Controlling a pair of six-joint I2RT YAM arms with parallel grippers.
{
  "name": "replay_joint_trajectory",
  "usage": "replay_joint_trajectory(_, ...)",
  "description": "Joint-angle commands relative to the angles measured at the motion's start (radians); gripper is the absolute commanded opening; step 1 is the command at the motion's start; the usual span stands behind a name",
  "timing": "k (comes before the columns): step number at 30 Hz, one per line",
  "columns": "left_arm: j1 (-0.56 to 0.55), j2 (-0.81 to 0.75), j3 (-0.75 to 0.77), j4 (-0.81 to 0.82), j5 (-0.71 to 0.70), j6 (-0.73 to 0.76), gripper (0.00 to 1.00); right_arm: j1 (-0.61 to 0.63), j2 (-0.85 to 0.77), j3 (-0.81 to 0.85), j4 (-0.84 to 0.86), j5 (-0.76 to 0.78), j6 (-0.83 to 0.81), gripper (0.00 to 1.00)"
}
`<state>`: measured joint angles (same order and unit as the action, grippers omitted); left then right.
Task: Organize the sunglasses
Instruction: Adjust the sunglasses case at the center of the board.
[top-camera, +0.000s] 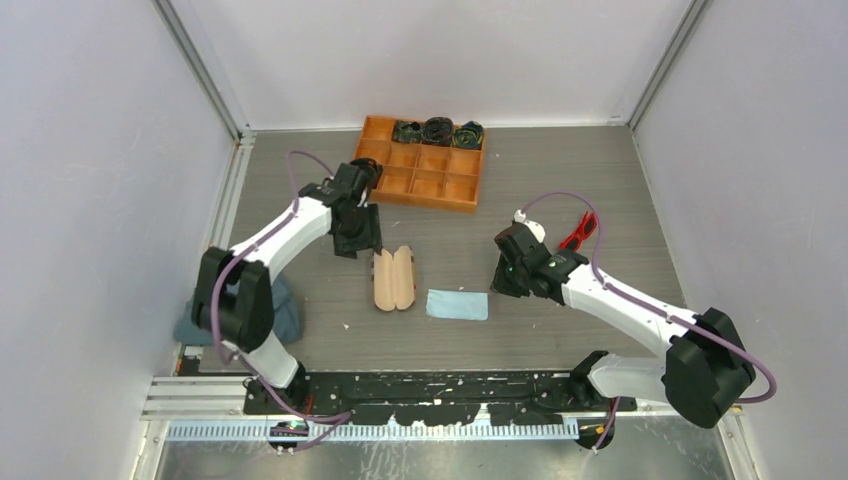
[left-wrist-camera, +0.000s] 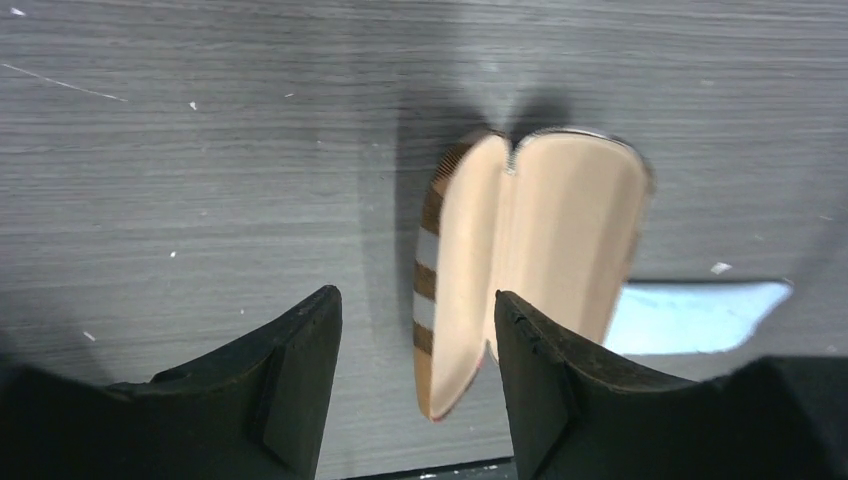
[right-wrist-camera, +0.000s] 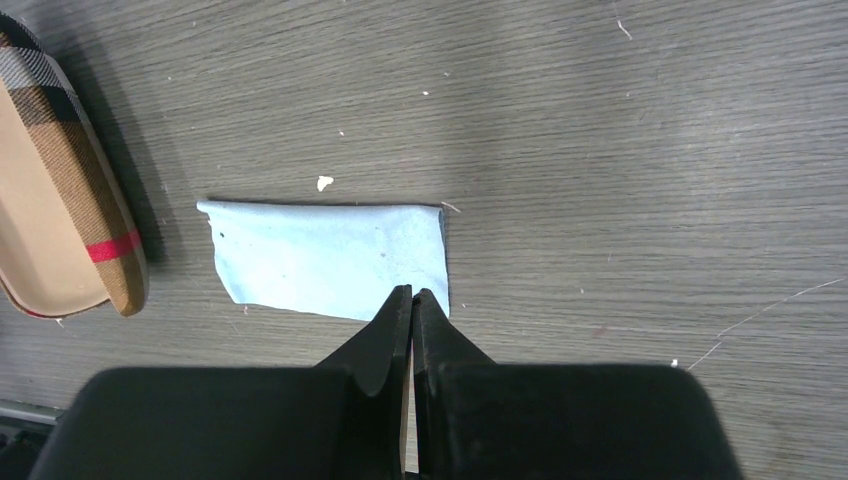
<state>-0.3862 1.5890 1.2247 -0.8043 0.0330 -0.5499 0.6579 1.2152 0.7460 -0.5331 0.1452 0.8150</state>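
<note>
The red sunglasses (top-camera: 580, 230) lie on the table at the right, beyond my right arm, seen only in the top view. The plaid glasses case (top-camera: 393, 278) lies open with its tan lining up, and shows in the left wrist view (left-wrist-camera: 540, 230) and the right wrist view (right-wrist-camera: 60, 200). A light blue cloth (top-camera: 457, 304) lies flat to its right. My left gripper (top-camera: 360, 243) is open and empty (left-wrist-camera: 415, 300), just left of and above the case's far end. My right gripper (top-camera: 503, 283) is shut, its tips (right-wrist-camera: 412, 292) over the cloth's (right-wrist-camera: 320, 255) near right corner.
An orange compartment tray (top-camera: 440, 187) stands at the back centre, with dark rolled items (top-camera: 437, 130) in three back compartments. A dark blue bundle (top-camera: 285, 312) lies beside the left arm's base. Grey walls close in the table on the left, back and right.
</note>
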Motion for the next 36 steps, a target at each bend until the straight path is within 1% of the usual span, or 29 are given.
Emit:
replay_joint_trajectory(1, -0.002, 0.083, 0.01, 0.002, -0.025, 0.009, 0.58, -0.004, -0.044, 0.01, -0.015, 0.022, 0.011, 0.07)
replay_joint_trajectory(6, -0.002, 0.085, -0.064, 0.08, 0.022, -0.029, 0.48, -0.004, -0.035, 0.008, -0.004, 0.019, 0.012, 0.07)
replay_joint_trajectory(11, -0.002, 0.069, -0.112, 0.123, 0.027, -0.068, 0.32, -0.004, -0.016, 0.023, 0.007, 0.008, 0.011, 0.07)
replay_joint_trajectory(14, -0.002, 0.061, -0.121, 0.13, 0.006, -0.092, 0.2, -0.004, -0.017, 0.022, 0.004, 0.01, 0.009, 0.07)
replay_joint_trajectory(18, -0.002, 0.041, -0.136, 0.16, -0.021, -0.159, 0.11, -0.003, -0.028, 0.011, 0.0, 0.013, 0.009, 0.07)
replay_joint_trajectory(20, -0.002, 0.016, -0.154, 0.198, -0.021, -0.202, 0.1, -0.004, -0.037, 0.009, -0.002, 0.014, 0.009, 0.07)
replay_joint_trajectory(23, -0.002, -0.013, -0.187, 0.279, 0.023, -0.256, 0.09, -0.003, -0.041, 0.003, 0.002, 0.015, 0.012, 0.07)
replay_joint_trajectory(29, -0.002, -0.02, -0.206, 0.347, 0.014, -0.343, 0.08, -0.004, -0.019, 0.007, 0.014, 0.005, 0.01, 0.07)
replay_joint_trajectory(32, -0.002, -0.002, -0.208, 0.369, -0.008, -0.389, 0.08, -0.003, -0.007, 0.012, 0.019, 0.0, 0.008, 0.07)
replay_joint_trajectory(36, -0.002, 0.035, -0.192, 0.352, -0.025, -0.448, 0.09, -0.003, 0.002, 0.019, 0.021, -0.001, 0.004, 0.07)
